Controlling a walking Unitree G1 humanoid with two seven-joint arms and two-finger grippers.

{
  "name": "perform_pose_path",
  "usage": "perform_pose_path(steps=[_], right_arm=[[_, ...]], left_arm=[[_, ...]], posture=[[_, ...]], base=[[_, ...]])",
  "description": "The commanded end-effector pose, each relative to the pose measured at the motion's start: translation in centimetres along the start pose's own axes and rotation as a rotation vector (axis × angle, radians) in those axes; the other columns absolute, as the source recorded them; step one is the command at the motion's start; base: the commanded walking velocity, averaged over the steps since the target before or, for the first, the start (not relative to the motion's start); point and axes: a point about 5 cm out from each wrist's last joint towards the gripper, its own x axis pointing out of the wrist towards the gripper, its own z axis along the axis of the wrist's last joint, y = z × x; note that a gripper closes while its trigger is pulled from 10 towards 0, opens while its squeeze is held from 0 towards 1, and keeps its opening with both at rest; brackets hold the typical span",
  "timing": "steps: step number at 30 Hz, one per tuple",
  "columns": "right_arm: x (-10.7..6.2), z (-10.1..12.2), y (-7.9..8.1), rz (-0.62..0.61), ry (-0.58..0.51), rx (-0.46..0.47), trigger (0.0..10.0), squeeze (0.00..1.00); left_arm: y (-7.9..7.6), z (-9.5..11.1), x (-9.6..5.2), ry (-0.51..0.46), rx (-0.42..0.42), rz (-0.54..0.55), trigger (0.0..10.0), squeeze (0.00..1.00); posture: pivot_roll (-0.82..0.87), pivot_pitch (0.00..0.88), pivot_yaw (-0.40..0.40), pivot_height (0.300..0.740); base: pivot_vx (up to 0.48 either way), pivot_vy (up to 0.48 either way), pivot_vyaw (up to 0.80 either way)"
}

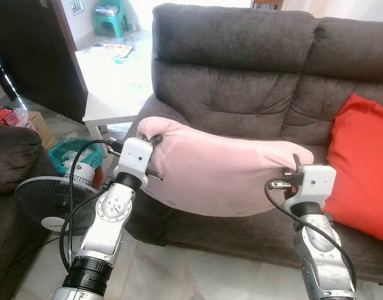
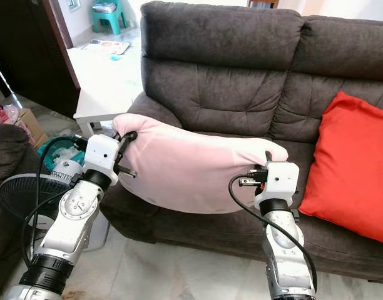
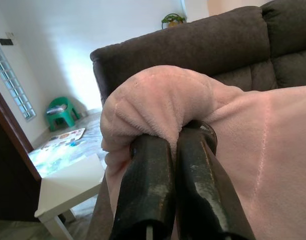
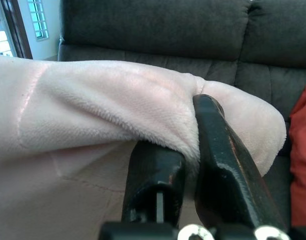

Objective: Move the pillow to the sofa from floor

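You have the pink pillow (image 1: 223,175) held up in the air between both grippers, in front of the dark grey sofa (image 1: 241,75) and above the front edge of its seat. The left gripper (image 1: 155,140) is clamped on the pillow's left end; in the left wrist view you can see its two black fingers (image 3: 148,185) pressed together with a fold of the pink fabric squeezed between them. The right gripper (image 1: 296,164) grips the pillow's right end in the same way, and in the right wrist view the fingers (image 4: 213,145) are closed on a bunch of fabric near the corner. The pillow hangs stretched between the two grippers, with its lower part sagging down in front of the seat; you cannot tell from these views if it touches the cushion. A red cushion (image 1: 363,169) leans against the sofa back on the right side, just beside the right gripper but apart from the pillow. On your left you see a white table (image 1: 113,103) next to the sofa arm, a black fan (image 1: 51,203) on the floor near the left arm, and a green basket (image 1: 72,153) behind it. A green stool (image 1: 111,15) stands far back in the bright room.
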Motion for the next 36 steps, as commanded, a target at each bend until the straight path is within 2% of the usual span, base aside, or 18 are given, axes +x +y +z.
perform_pose_path(steps=[1, 8, 20, 36], right_arm=[[0.57, 1.61, -0.82, -0.037, -0.075, -0.004, 10.0, 0.0], [0.59, 1.47, -0.78, -0.039, -0.069, -0.028, 10.0, 0.0], [0.67, 1.13, -1.14, -0.082, -0.045, -0.022, 10.0, 0.0], [0.89, 1.08, -0.93, -0.079, -0.044, -0.009, 10.0, 0.0]], left_arm=[[2.15, 0.6, 0.31, -0.028, 0.008, 0.094, 10.0, 0.0], [1.96, 0.63, 0.34, -0.031, 0.005, 0.085, 10.0, 0.0], [1.91, 0.59, 0.46, -0.027, 0.013, 0.065, 10.0, 0.0], [1.77, 0.72, 0.68, -0.035, 0.008, 0.057, 10.0, 0.0]], posture=[[0.06, 0.027, -0.041, 0.74], [0.06, 0.028, -0.04, 0.74], [0.06, 0.018, -0.036, 0.74], [0.06, 0.02, -0.038, 0.74]], base=[[0.255, 0.0, 0.0], [0.268, 0.0, 0.0], [0.0, 0.0, 0.0], [0.259, 0.0, 0.0]])
